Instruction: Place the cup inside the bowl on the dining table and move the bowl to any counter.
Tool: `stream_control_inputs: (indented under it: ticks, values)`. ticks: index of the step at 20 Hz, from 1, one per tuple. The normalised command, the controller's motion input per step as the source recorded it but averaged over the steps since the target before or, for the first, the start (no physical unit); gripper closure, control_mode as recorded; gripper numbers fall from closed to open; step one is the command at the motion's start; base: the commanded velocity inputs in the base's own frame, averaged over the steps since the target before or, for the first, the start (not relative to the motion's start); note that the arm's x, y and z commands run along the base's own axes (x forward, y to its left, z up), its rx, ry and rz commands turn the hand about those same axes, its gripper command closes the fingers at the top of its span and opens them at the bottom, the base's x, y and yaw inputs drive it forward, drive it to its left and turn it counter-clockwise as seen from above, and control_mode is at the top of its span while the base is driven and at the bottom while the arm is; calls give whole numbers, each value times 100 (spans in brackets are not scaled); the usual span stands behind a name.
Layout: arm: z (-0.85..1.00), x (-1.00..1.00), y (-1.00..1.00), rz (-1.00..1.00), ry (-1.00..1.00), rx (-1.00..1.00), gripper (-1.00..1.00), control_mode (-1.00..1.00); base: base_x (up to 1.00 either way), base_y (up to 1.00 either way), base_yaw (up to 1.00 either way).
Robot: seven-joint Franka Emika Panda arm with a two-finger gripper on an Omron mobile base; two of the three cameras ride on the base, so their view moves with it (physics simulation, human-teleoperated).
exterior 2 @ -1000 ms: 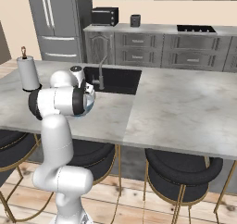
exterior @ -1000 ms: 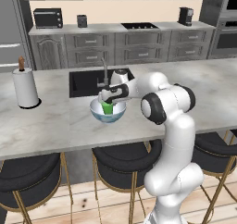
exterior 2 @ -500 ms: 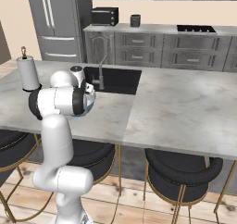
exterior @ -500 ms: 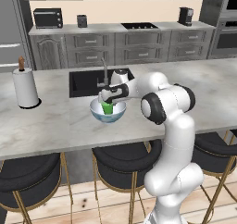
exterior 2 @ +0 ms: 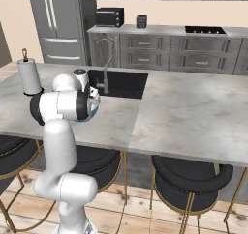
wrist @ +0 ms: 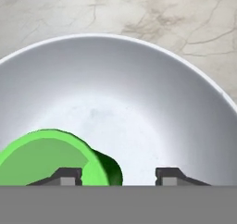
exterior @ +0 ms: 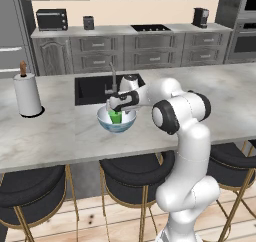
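Note:
The bowl stands on the dining table, just in front of the black sink. Its white inside takes up most of the hand view. The green cup stands inside the bowl, by the left fingertip; it is also seen from the left base view as the cup under the hand. My gripper hangs over the bowl's middle with its jaws open, and the gap between them is mostly bare bowl. From the left base view the gripper reaches down into the bowl. The counter runs along the back wall.
A paper towel roll stands on the table to the left. The sink and its faucet sit right behind the bowl. Black stools line the table's near edge. A toaster oven and a coffee machine stand on the counter.
The jaws have gone from shut on the cup to open, and the cup now rests in the bowl. The arm has barely moved.

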Motion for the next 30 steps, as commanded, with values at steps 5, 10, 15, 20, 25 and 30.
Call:
stream_control_inputs:
  ticks: [5,10,15,20,25,30]
  values:
    - [1,0,0,0,1,0,-100,-100,0,0,0]
    - [23,0,0,0,0,0,-100,-100,0,0,0]
    - [43,0,0,0,0,0,-100,-100,0,0,0]
    - [39,0,-1,0,0,0,-100,-100,0,0,0]
    - [34,0,-21,-1,3,0,-100,-100,0,0,0]
    - [10,0,-52,-1,6,0,-100,-100,0,0,0]
